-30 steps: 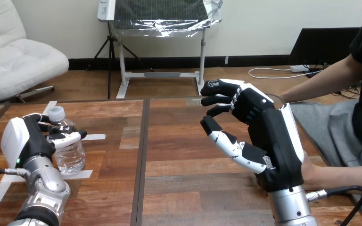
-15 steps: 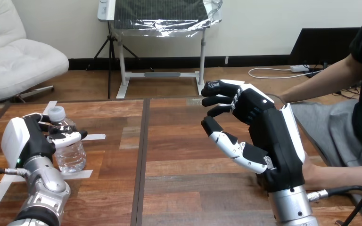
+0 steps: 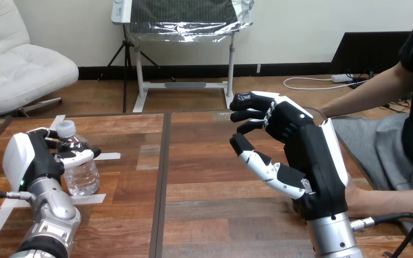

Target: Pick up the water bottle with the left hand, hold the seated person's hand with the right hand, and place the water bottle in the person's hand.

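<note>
head view | from robot's head | faces forward and down | close over wooden table [image 3: 204, 177]

The wooden table [image 3: 209, 174] carries a clear water bottle [image 3: 79, 171] standing upright, with strips of white tape [image 3: 106, 156] stuck flat just beside the bottle's base.

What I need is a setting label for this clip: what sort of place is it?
Likely a robot trial setup: a wooden table, white tape strips around the water bottle, and a person's hand by the right hand.
</note>
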Available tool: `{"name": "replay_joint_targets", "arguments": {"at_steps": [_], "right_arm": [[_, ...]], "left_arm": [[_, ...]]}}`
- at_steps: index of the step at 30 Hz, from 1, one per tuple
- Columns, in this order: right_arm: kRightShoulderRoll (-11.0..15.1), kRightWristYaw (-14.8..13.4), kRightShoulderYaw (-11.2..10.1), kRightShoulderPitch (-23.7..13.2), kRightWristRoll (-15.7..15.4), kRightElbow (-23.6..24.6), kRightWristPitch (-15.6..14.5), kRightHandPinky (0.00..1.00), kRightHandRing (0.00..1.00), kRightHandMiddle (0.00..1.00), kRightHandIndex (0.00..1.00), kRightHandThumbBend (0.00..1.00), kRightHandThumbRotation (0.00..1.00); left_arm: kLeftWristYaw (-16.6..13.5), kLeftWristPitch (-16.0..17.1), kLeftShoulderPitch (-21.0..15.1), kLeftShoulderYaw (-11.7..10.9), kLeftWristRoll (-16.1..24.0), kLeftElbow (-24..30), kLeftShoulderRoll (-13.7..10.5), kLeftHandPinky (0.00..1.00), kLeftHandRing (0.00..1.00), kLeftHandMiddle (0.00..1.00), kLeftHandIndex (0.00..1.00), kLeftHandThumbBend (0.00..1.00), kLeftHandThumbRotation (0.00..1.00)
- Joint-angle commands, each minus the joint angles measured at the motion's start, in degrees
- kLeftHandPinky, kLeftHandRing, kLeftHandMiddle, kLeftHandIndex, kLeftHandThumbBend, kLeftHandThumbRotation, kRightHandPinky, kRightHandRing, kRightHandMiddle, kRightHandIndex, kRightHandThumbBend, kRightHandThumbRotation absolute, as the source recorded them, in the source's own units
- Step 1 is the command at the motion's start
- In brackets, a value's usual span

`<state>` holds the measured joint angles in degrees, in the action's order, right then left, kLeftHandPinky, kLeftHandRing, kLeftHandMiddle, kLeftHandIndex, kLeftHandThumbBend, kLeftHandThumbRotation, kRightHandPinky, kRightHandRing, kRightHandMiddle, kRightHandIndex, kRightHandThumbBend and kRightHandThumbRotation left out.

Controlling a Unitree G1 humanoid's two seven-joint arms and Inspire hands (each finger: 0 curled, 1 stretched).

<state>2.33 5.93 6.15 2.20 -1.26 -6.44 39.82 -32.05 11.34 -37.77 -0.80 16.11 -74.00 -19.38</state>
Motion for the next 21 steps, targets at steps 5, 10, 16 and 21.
{"name": "replay_joint_targets", "arguments": {"at_steps": [5,10,16,21], "right_arm": [[-0.3,-0.2,-0.4,-1.4,0.2,3.0,0.4,0.54,0.64,0.68,0.67,0.45,0.02],[-0.2,-0.2,-0.4,-1.5,0.1,2.7,0.7,0.54,0.64,0.68,0.67,0.44,0.02],[-0.3,-0.2,-0.3,-1.4,0.4,2.8,0.5,0.55,0.64,0.68,0.67,0.45,0.02],[-0.4,0.0,-0.2,-1.4,0.8,2.8,0.4,0.55,0.64,0.68,0.67,0.45,0.02]], "left_arm": [[-1.1,3.9,-4.0,-0.7,-1.3,2.1,1.1,0.43,0.47,0.50,0.48,0.78,0.00],[-1.0,5.7,-3.7,-0.7,-1.7,2.5,1.5,0.42,0.46,0.50,0.48,0.79,0.00],[-1.2,7.4,-3.5,-0.2,-1.8,2.9,1.7,0.41,0.45,0.49,0.48,0.80,0.00],[-1.1,8.9,-3.2,0.0,-2.0,3.5,2.1,0.41,0.45,0.50,0.48,0.81,0.00]]}}
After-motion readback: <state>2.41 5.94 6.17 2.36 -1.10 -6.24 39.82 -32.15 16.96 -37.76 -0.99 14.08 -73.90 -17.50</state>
